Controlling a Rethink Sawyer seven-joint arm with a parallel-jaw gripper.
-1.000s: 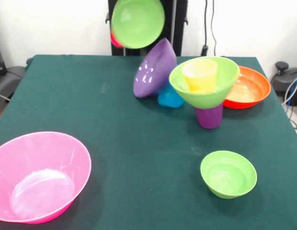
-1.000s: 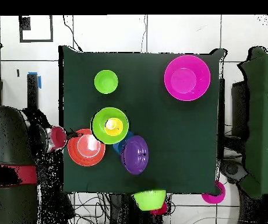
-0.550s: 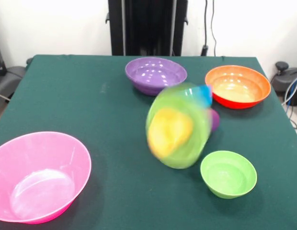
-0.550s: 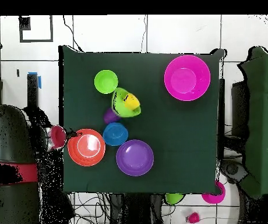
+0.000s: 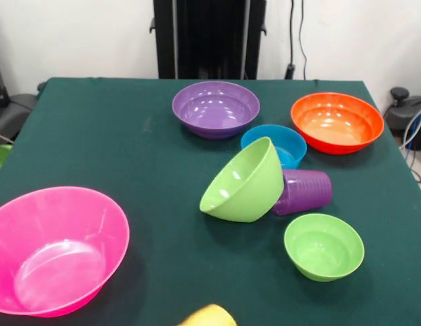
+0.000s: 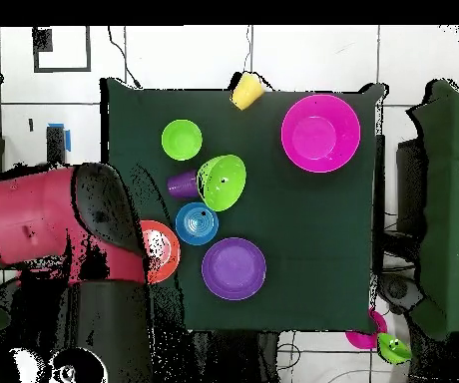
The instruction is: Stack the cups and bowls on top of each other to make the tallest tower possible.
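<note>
Green felt is covering the table (image 5: pixel 129 156), and no tower is standing on it: the pieces are lying scattered. Taking the purple cup (image 5: pixel 304 191) as landmark, it is lying on its side, and a lime bowl (image 5: pixel 243 182) is leaning tilted against its mouth end, touching it. Just behind the cup a blue bowl (image 5: pixel 275 144) is sitting upright, with the purple bowl (image 5: pixel 216 107) farther back and the orange bowl (image 5: pixel 337 121) behind the cup on the other side. Just in front of the cup a smaller lime bowl (image 5: pixel 324 245) is sitting upright. The pink bowl (image 5: pixel 56 248) is resting well apart from the cup, near the table's front corner. The yellow cup (image 6: pixel 245 90) is lying tipped at the table's edge, well away from the purple cup. Another lime bowl (image 6: pixel 393 346) is lying off the table. The red arm (image 6: pixel 59 214) is showing in the overhead view beside the table, covering part of the orange bowl; its gripper is not showing, so its opening cannot be told.
</note>
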